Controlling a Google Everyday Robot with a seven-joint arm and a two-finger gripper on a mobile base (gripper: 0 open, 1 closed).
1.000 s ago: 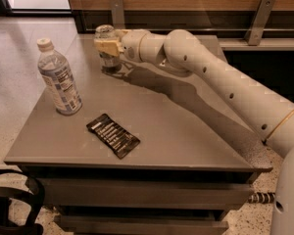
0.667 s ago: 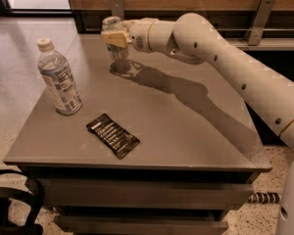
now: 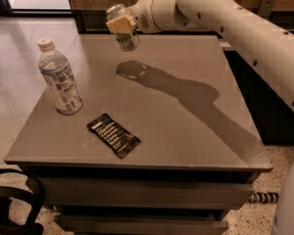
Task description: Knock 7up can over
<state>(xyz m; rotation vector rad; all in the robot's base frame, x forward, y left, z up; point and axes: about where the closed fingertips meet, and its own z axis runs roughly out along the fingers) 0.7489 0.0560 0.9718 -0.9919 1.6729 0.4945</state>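
Fingers (image 3: pixel 118 24) of the cream-coloured two-finger gripper (image 3: pixel 121 27) are clamped around the middle of the small cylindrical metal 7up can (image 3: pixel 129 41), with a pale yellowish pad pressed against its side. The can hangs in the air above the far left part of the grey square table (image 3: pixel 186 131) — not touching the surface — and is tilted, its silver top leaning up and to the left and its base pointing down and to the right. Its dark shadow (image 3: pixel 133 70) lies on the tabletop just below. The thick white robot arm (image 3: pixel 235 18) reaches in from the right edge and across the far side of the table. Near the left edge stands a tall clear plastic bottle (image 3: pixel 60 82) with a white cap, upright and well apart from the can. Between the bottle and the front edge lies a flat black rectangular packet (image 3: pixel 113 135) with white print, turned at an angle.
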